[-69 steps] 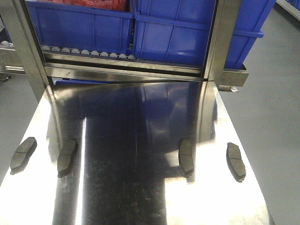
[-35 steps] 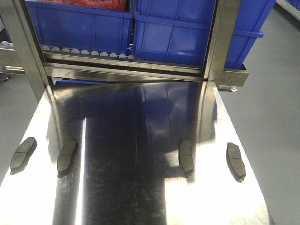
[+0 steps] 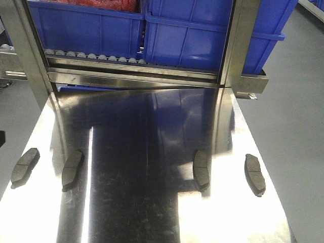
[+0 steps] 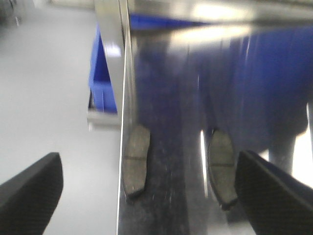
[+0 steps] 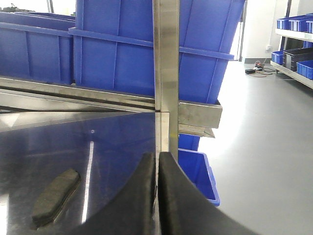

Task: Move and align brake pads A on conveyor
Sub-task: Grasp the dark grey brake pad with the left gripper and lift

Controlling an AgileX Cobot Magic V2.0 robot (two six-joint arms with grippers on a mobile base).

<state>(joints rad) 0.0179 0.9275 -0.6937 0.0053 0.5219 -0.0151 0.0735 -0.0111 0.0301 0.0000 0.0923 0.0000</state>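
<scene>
Four brake pads A (image 3: 25, 165) (image 3: 72, 169) (image 3: 201, 169) (image 3: 254, 173) lie flat on the shiny bench (image 3: 152, 212). The left wrist view is blurred, so their grooves are faint. They're dark grey curved oblongs, long axes running roughly front-to-back. Two sit between the prongs of the left end effector (image 4: 149, 169), spread wide. One pad (image 5: 56, 196) lies left of the right end effector (image 5: 156, 191), pinched together, empty.

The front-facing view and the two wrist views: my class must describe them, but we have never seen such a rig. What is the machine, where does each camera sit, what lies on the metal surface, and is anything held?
It is a two-armed robot. The front view looks down on a shiny steel table bearing four brake pads, with blue bins behind. The other two cameras each ride on a wrist. The left gripper is open, facing two pads. The right gripper is shut and empty. Nothing is held.
</scene>
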